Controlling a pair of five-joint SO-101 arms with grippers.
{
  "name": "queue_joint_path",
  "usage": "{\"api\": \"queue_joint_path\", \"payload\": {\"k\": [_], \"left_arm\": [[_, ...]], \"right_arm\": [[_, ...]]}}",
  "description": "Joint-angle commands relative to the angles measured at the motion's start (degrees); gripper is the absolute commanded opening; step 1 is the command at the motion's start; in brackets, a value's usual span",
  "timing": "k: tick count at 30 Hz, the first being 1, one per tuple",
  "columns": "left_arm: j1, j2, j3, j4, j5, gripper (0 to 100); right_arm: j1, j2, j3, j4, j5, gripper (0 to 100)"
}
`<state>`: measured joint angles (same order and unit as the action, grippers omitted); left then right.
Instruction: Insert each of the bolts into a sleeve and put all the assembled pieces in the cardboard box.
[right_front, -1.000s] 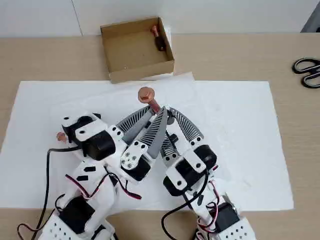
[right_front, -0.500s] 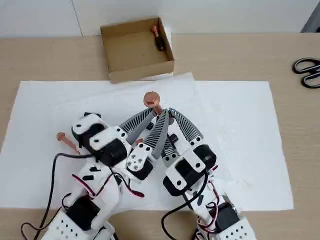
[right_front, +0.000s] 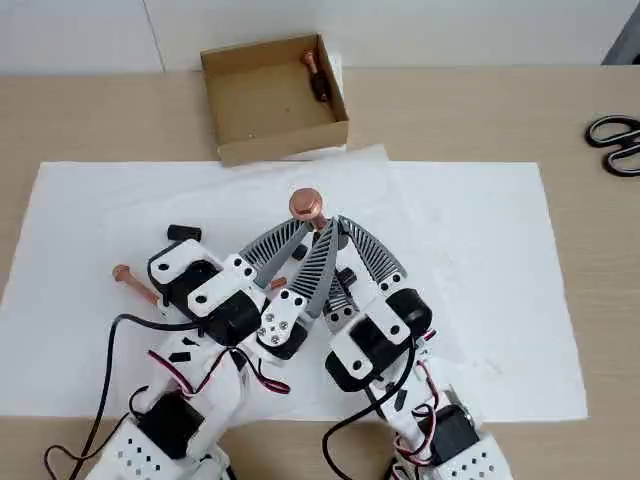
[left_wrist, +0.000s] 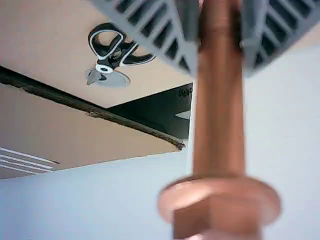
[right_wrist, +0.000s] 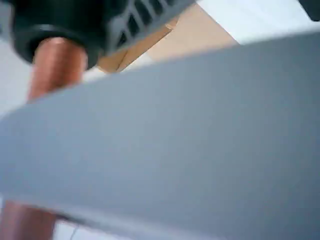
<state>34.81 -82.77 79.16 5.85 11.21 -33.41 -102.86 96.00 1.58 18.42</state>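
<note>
Bench (right_front: 100, 120): light wood, backed by a white wall (right_front: 100, 30), carrying a white paper sheet (right_front: 480, 260) under both arms. Box (right_front: 280, 140): cardboard, open, at 12 o'clock just off the paper's far edge; one assembled piece (right_front: 318, 78) lies against its 3 o'clock wall. Scissors (right_front: 612, 143): black-handled, on bare wood at 2 o'clock, well apart from the work. Left gripper (right_front: 315, 224): mid-sheet, fingers clamped on the shank of a copper bolt (right_front: 307, 205), its head toward 12 o'clock. Right gripper (right_front: 340, 240): just beside the left at 4 o'clock, fingers apparently closed on a black sleeve (right_wrist: 47, 27); the right wrist view shows copper shank emerging from the sleeve, so the bolt seems entered but not seated. Spare bolt (right_front: 131, 281): flat on the paper at 9 o'clock. Spare sleeve (right_front: 183, 232): near it, at 10 o'clock of the left arm. Step in hand, as judged: insertion. Handling note: hold the sleeve steady, keep the shank in line with the bore, and press until the head meets the sleeve; release one grip only when the other has the whole piece, then carry it to the box.
</note>
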Motion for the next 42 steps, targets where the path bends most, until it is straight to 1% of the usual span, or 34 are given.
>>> {"api": "queue_joint_path", "payload": {"k": [1,4,6,8,14,23,28,32,35,37,39,42], "left_arm": [[0.00,-0.62,0.22,-1.14,-0.62,1],[-0.09,-0.62,0.31,-1.14,-2.73,1],[-0.09,-0.62,0.31,-2.46,-4.92,1],[-0.09,-0.62,0.31,-4.13,-5.63,1],[-0.09,-0.62,1.54,-4.66,-6.86,1],[-0.35,-0.62,5.05,-4.31,-6.77,1],[-3.69,-0.62,5.05,-3.96,-6.86,1],[-4.84,-0.62,4.18,1.23,-6.95,3],[-4.75,-0.62,1.54,7.82,-6.95,10],[-4.75,-0.62,0.48,10.55,-6.95,15],[-4.75,-0.62,0.13,12.04,-6.68,19],[-4.75,-0.62,0.04,12.31,-6.68,19]], "right_arm": [[-0.31,-1.10,-1.05,0.13,0.00,0.4],[-0.40,-1.10,-1.05,0.13,-0.09,0.4],[-0.40,-1.10,-1.49,0.13,-0.09,0.4],[-1.10,-1.10,-2.73,0.48,-0.09,0.4],[-1.19,-1.10,-2.90,0.57,-0.09,0.4],[-1.01,-1.10,-3.16,0.48,0.09,0.4],[-1.01,-1.10,-3.16,0.48,0.18,0.4],[-1.01,-1.10,-3.16,0.48,0.26,0.4],[-1.01,-1.10,-3.16,0.48,0.26,0.4],[-1.01,-1.10,-3.16,0.48,0.26,0.4],[-1.01,-1.10,-3.16,0.48,0.26,0.4],[-1.01,-1.10,-3.16,0.48,0.26,0.4]]}}
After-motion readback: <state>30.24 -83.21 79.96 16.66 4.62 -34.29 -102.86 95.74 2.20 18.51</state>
